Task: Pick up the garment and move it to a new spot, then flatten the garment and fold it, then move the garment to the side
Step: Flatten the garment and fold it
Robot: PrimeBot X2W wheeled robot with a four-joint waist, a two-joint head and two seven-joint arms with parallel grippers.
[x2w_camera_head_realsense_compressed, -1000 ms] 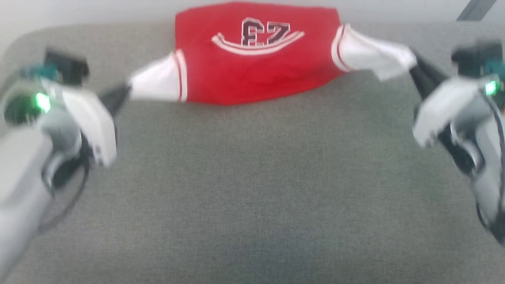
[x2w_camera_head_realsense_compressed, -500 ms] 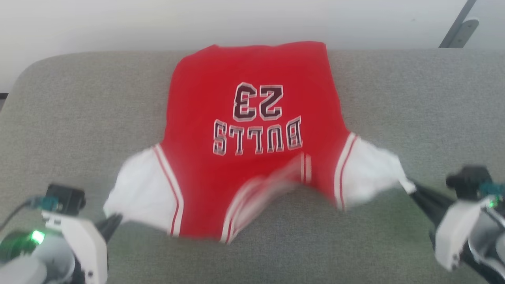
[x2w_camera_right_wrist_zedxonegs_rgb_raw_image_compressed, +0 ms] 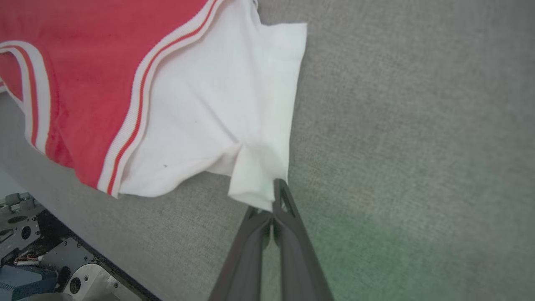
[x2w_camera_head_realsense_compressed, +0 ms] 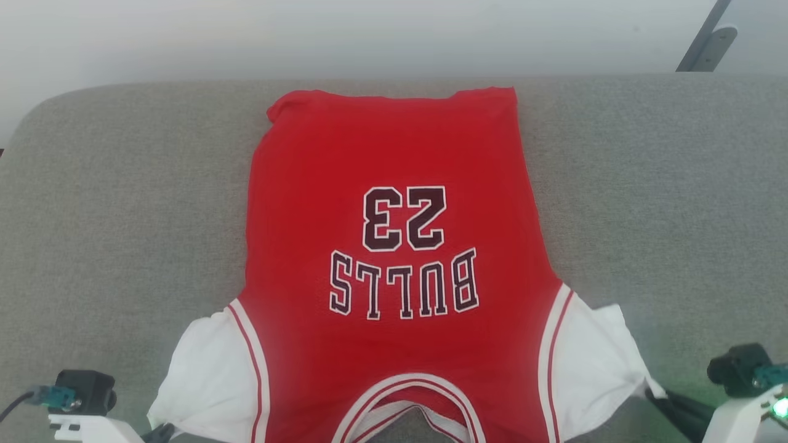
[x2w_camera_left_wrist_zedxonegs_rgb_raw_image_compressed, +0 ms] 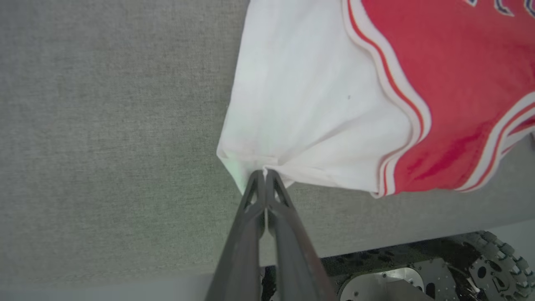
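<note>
Holding the garment (x2w_camera_head_realsense_compressed: 394, 184) spread front-up on grey fabric counter (x2w_camera_head_realsense_compressed: 123, 215), hem toward far edge, collar nearest robot, lettering upside down to head cam. Gripped at both white sleeve tips: by left fingers (x2w_camera_left_wrist_zedxonegs_rgb_raw_image_compressed: 248, 234), shut tight on bunched cuff, & by right fingers (x2w_camera_right_wrist_zedxonegs_rgb_raw_image_compressed: 292, 251), shut on folded cuff corner. Body mostly flat, slight ripple near far-left hem corner. Judged light, soft, limp knit, apt to sag, crease & drag on cloth top if lifted. Prob. best taken at cuffs, shoulders or hem corners, kept taut btwn both arms
</note>
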